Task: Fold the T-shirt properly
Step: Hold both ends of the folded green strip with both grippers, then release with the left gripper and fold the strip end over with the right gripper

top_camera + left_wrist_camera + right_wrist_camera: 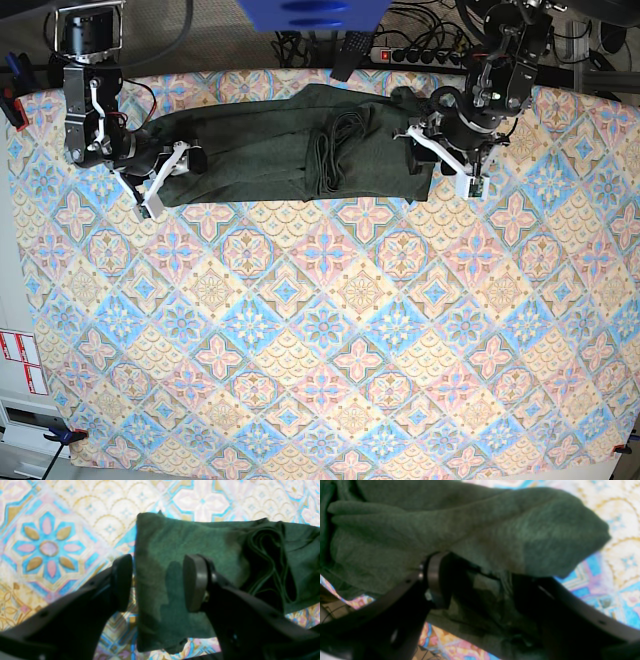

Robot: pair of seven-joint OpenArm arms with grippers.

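Note:
The T-shirt (pixel 270 150) is dark olive green and lies as a long band across the far part of the table, with bunched folds near its middle. In the left wrist view my left gripper (pixel 158 582) hangs open over the shirt's (pixel 175 537) straight end: one finger (pixel 122 582) is over bare tablecloth, the other (pixel 195 582) over fabric. At the other end my right gripper (pixel 480 590) stands with its jaws wide apart in the shirt (pixel 495 525); cloth drapes over its fingers and fills the gap. In the base view the left gripper (pixel 432 150) is at the right and the right gripper (pixel 170 170) at the left.
The table wears a tablecloth (pixel 330 330) with blue, pink and yellow tiles. Behind its far edge are a power strip (pixel 420 55) and cables. A blue object (pixel 310 12) sits at the top. A red clamp (pixel 10 105) grips the left edge.

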